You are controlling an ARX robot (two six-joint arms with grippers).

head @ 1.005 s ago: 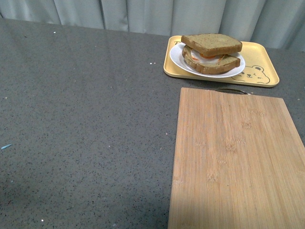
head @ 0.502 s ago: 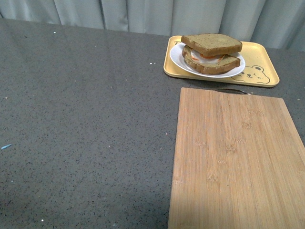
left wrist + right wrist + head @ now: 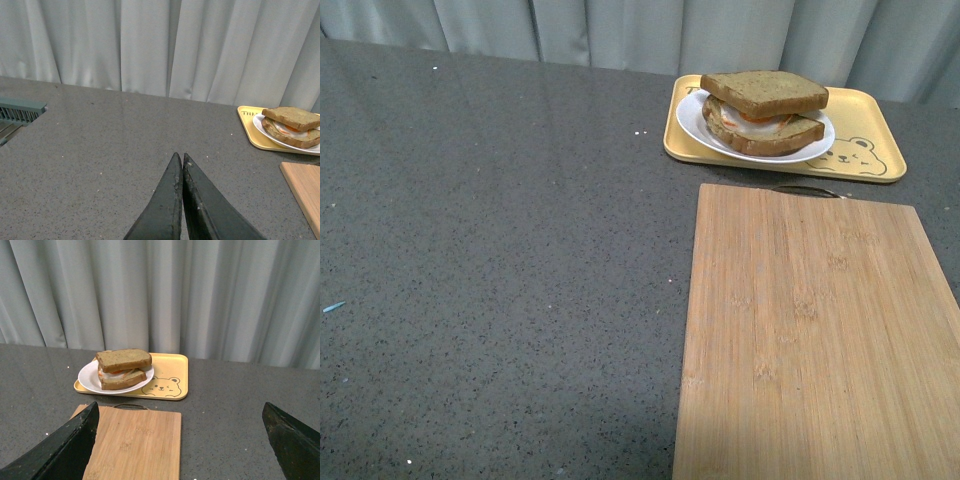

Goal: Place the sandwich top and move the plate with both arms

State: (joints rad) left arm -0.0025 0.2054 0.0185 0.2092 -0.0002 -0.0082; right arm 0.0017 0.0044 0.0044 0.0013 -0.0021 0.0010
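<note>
Bamboo board (image 3: 815, 335) overhangs table edge.

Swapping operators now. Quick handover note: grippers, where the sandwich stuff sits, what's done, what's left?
Left gripper: shut, empty, above bare table, well away from the food.
Right gripper: wide open, empty, back from the cutting board and facing the tray.
Top slice: already on the sandwich, sitting a bit skewed over the egg and the bottom slice.
Plate: carrying the sandwich, resting on the yellow bear tray at the far end of the table, behind the board.
Done: top placed; plate appears delivered onto the tray.
Left: apparently nothing; neither arm shows in the front view, so just confirm the end state.
</note>
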